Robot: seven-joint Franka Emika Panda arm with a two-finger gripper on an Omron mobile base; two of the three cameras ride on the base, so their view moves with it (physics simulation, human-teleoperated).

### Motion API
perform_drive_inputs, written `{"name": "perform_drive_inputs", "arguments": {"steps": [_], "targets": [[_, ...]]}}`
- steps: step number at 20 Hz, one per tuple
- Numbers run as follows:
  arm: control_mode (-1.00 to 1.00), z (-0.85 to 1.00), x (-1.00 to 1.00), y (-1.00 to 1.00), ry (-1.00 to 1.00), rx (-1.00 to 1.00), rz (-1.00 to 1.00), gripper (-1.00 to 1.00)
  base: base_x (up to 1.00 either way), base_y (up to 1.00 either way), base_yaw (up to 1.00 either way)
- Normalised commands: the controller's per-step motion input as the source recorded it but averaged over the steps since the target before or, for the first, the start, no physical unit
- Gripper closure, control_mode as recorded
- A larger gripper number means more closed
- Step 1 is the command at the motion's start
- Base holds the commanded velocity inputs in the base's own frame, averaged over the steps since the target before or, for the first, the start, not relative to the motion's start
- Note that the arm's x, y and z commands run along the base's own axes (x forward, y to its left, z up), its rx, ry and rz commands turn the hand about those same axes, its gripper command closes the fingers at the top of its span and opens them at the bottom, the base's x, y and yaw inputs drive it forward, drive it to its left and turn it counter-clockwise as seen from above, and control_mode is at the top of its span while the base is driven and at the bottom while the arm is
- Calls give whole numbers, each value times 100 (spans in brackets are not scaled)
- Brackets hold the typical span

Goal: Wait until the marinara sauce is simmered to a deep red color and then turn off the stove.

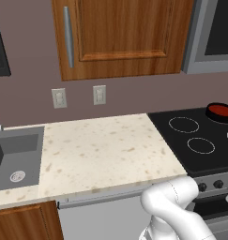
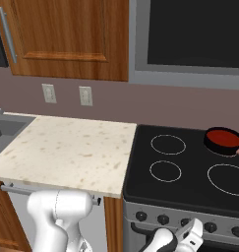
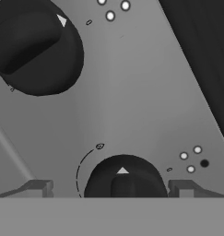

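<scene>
The released claw point(image 3: 111, 188) straddles a rigid, smooth stove point(image 2: 190, 167) knob point(image 3: 125, 177), which is best pinched across its raised central ridge.

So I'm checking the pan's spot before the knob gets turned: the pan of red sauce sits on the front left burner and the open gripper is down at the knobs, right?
Not quite. The pan of red sauce sits on the back right burner, not the front left, as the right base view shows. The rest holds: the open gripper is down at the stove's knobs, straddling one knob in the hand view.
</scene>
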Motion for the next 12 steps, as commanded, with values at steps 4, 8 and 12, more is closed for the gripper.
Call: {"name": "perform_drive_inputs", "arguments": {"steps": [4, 8, 12], "targets": [[-100, 0, 0, 0, 0, 0, 0, -100, 0, 0, 0], [-100, 0, 0, 0, 0, 0, 0, -100, 0, 0, 0], [-100, 0, 0, 0, 0, 0, 0, -100, 0, 0, 0]]}}
